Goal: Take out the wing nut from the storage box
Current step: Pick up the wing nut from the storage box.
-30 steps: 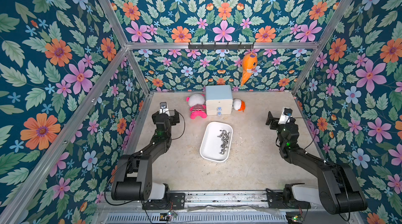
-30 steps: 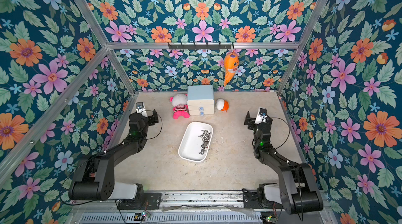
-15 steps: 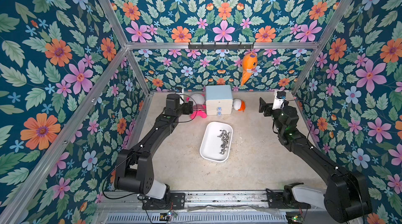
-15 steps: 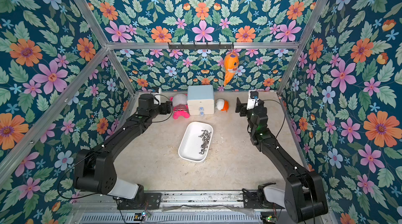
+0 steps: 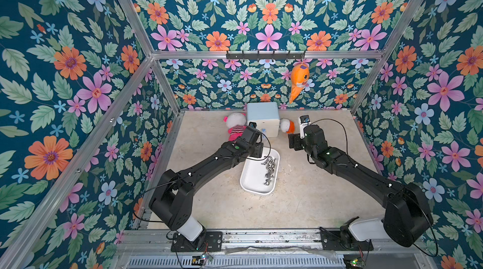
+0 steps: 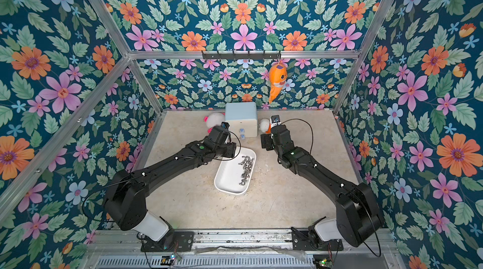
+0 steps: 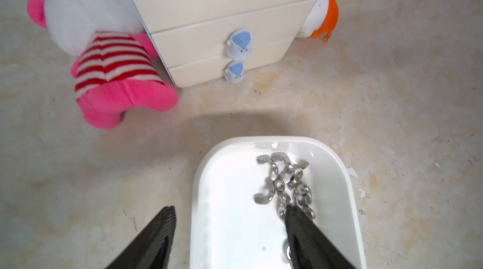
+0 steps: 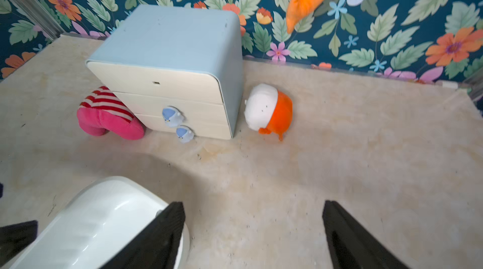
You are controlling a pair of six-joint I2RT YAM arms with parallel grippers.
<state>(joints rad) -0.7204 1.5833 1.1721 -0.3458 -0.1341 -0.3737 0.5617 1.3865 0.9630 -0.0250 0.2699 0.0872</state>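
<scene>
The storage box [image 5: 252, 178] [image 6: 227, 176] is a shallow white tray in the middle of the table. Several metal wing nuts [image 5: 269, 168] [image 6: 245, 167] lie in a loose heap along its right side. My left gripper [image 5: 257, 150] [image 6: 231, 150] hovers over the tray's far left end. In the left wrist view the gripper [image 7: 230, 210] is open and holds nothing: one finger is over the table outside the rim, the other over the wing nuts [image 7: 285, 181]. My right gripper [image 5: 294, 142] [image 8: 253, 205] stands open over bare table, beyond the tray's [image 8: 99, 218] far right corner.
A white drawer cabinet with a pale-blue top [image 5: 262, 118] stands at the back wall. A pink striped plush [image 5: 235, 124] lies on its left and an orange-and-white plush [image 5: 287, 125] on its right. An orange fish toy [image 5: 299, 79] hangs from the wall rail.
Both arms have swung in from the sides toward the middle. The left gripper has come over the tray's far end with its jaws narrower than before. The right gripper has moved beside the tray.
</scene>
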